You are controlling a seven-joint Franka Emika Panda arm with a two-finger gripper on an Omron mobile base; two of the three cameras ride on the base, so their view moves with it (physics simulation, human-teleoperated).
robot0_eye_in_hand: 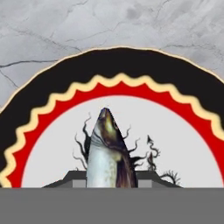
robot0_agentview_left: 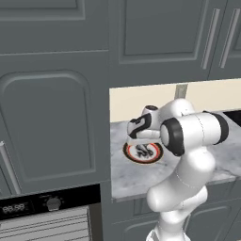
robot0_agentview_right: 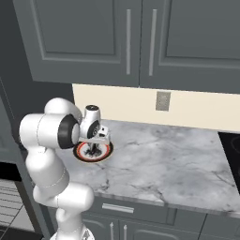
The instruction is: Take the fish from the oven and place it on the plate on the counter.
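Note:
My gripper (robot0_eye_in_hand: 109,180) is shut on the fish (robot0_eye_in_hand: 107,148), a slim grey fish with a pale belly that points away between the two dark fingertips (robot0_eye_in_hand: 72,178). Right beneath it is the plate (robot0_eye_in_hand: 52,113), with a dark outer band, a wavy red ring and a white middle with dark markings. In the left base view the gripper (robot0_agentview_left: 142,148) hangs straight down over the plate (robot0_agentview_left: 128,151) on the marble counter (robot0_agentview_left: 134,179). The right base view shows the gripper (robot0_agentview_right: 95,148) low over the plate (robot0_agentview_right: 79,153). The oven (robot0_agentview_left: 47,203), with knob and display, sits at lower left.
Grey cabinet doors (robot0_agentview_right: 126,37) hang above the counter (robot0_agentview_right: 164,159), with a beige backsplash and a wall socket (robot0_agentview_right: 162,101) behind. A tall panelled cabinet (robot0_agentview_left: 47,127) stands left of the counter. A dark cooktop edge (robot0_agentview_right: 232,150) lies at the far right.

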